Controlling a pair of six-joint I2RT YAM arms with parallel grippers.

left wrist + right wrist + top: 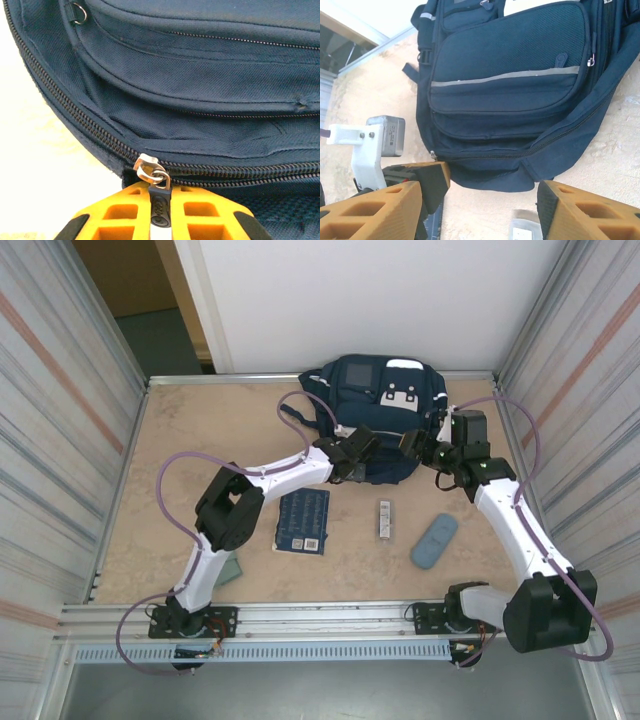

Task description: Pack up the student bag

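The student bag (375,410), a large navy-blue backpack with white patches, lies at the back middle of the table. My left gripper (358,455) is at its near edge. In the left wrist view its yellow fingers (120,212) are pressed together on the black zipper pull (160,202), which hangs from the silver slider (149,167) of the bag's (200,75) main zipper. My right gripper (420,448) hovers at the bag's near right corner. It stands open (490,200) with nothing between its fingers, and the bag's (510,85) front pocket and pale stripe lie ahead of it.
A flat dark-blue book (303,521) lies in front of the bag. To its right are a small white-grey stick-shaped item (384,519) and a grey-blue pouch (434,541). A small green object (230,570) sits by the left arm. Corrugated walls close in both sides.
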